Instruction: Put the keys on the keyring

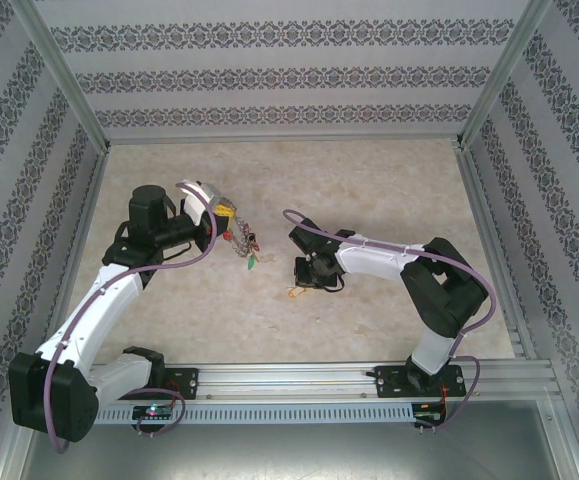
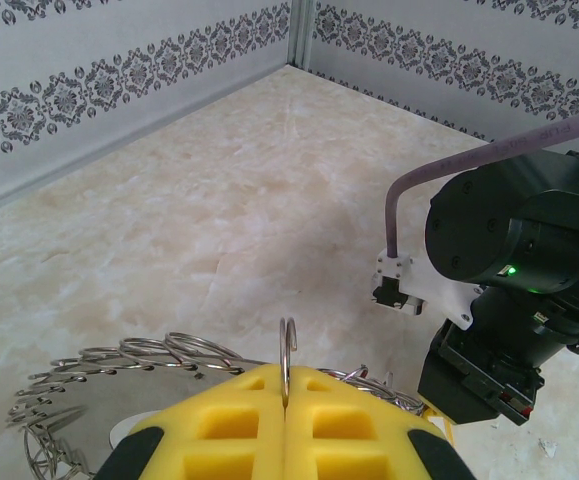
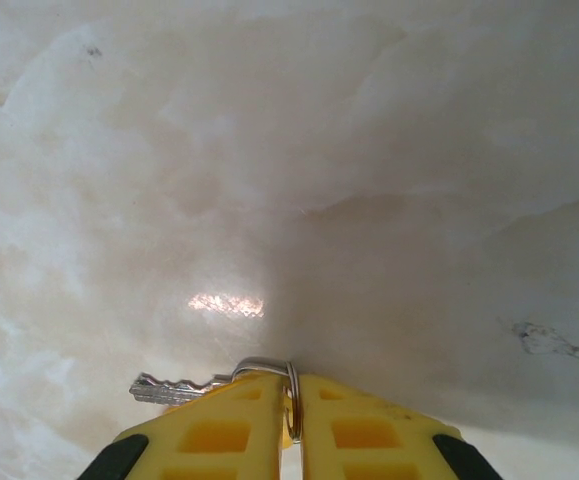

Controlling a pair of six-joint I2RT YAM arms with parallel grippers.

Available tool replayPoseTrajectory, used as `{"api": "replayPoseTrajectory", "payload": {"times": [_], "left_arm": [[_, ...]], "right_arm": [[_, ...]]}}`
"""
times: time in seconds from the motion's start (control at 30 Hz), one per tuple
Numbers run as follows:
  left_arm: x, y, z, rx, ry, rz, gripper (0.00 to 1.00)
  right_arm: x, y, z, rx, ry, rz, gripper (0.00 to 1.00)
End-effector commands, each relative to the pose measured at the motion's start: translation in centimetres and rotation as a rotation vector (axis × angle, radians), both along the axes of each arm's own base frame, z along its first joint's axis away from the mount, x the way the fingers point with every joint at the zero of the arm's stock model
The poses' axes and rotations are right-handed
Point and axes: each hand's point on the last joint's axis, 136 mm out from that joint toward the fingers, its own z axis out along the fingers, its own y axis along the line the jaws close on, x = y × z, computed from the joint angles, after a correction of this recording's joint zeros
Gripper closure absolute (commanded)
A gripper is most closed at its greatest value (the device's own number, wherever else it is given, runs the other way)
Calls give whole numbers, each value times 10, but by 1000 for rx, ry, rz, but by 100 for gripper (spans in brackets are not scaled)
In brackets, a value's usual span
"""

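My left gripper (image 1: 225, 213) (image 2: 287, 378) is shut on the wire of the keyring (image 1: 242, 244) (image 2: 287, 345). The keyring's end loop stands up between the yellow pads, and its many silvery keys and small rings hang below with red and green tags. My right gripper (image 1: 308, 281) (image 3: 291, 392) points down at the table, right of the keyring. It is slightly open around the small split ring of one of the keys (image 3: 174, 387), whose silver blade sticks out to the left on the marble surface. A pale tan-orange tag (image 1: 294, 293) shows beside that gripper.
Patterned walls and aluminium posts (image 1: 69, 90) close in the marble table (image 1: 369, 180) on three sides. A metal rail (image 1: 299, 378) runs along the near edge. The right arm's black wrist (image 2: 514, 270) hangs close to the right of my left gripper.
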Motion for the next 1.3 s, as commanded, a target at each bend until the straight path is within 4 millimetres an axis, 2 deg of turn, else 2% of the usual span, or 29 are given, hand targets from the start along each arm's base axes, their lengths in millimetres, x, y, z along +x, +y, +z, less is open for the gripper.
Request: {"api": "replayPoseTrajectory", "payload": {"times": [0.0, 0.63, 0.8, 1.0, 1.27], "left_arm": [[-2, -6, 15, -18, -59, -26, 100], [-3, -7, 14, -14, -57, -33, 100], [-3, -7, 14, -14, -56, -32, 100], [-3, -7, 12, -14, -50, -35, 100], [-5, -8, 10, -17, -43, -45, 100]], "right_arm": [[3, 0, 1, -30, -14, 12, 86], [5, 2, -3, -25, -18, 13, 86], [6, 2, -2, -26, -25, 18, 92], [7, 1, 4, -31, -53, 51, 94], [5, -10, -2, -52, -46, 101, 93]]}}
